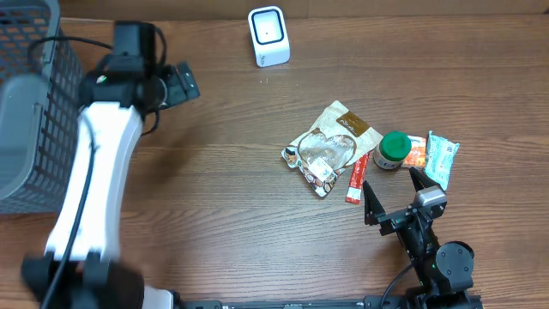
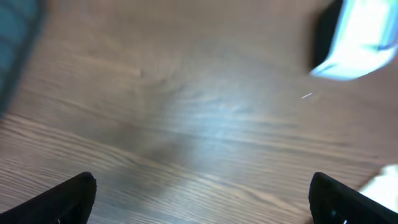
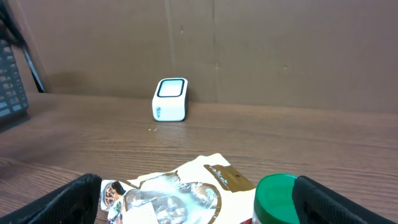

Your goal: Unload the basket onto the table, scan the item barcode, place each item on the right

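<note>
While the left tool (image 1: 189, 83) hovers wide, the right tool (image 1: 390, 182) gapes toward the jar (image 1: 395, 148).

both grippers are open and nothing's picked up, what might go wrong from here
1. The green-lidded jar sits crowded between the red stick packet and the orange packet, just ahead of the open right gripper; closing there may catch or knock a neighbour.
2. No barcode shows on the snack pouch, so it might reach the scanner wrong face first.
3. The scanner stands far across the table; a loose grip could drop an item on the way.
</note>
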